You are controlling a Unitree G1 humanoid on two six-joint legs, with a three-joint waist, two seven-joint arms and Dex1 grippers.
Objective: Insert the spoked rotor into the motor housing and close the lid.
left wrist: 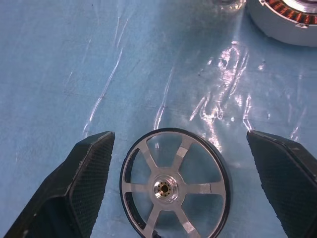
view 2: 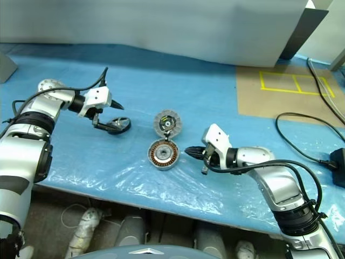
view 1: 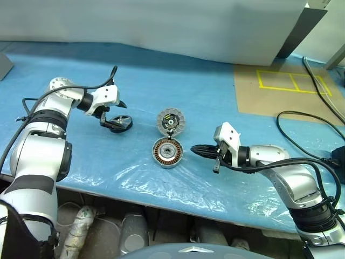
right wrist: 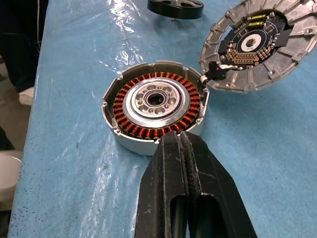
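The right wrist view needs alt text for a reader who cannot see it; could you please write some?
An open round motor housing with copper windings sits on blue plastic sheeting, just beyond the shut black fingers of the right gripper. Its ribbed lid stands swung open at the housing's rim, and a dark spoked rotor lies farther off.

The scene is evenly and brightly lit from overhead. White glare streaks are thrown off the wrinkled blue plastic sheet (left wrist: 223, 99), strongest toward 1 o'clock from the spoked rotor (left wrist: 174, 186) in the left wrist view. Short, soft shadows are cast beneath the motor housing (right wrist: 154, 106). Copper windings are rendered sharply, while the nearest black fingers (right wrist: 190, 198) are slightly softened. Mild bending is seen at head-view edges.
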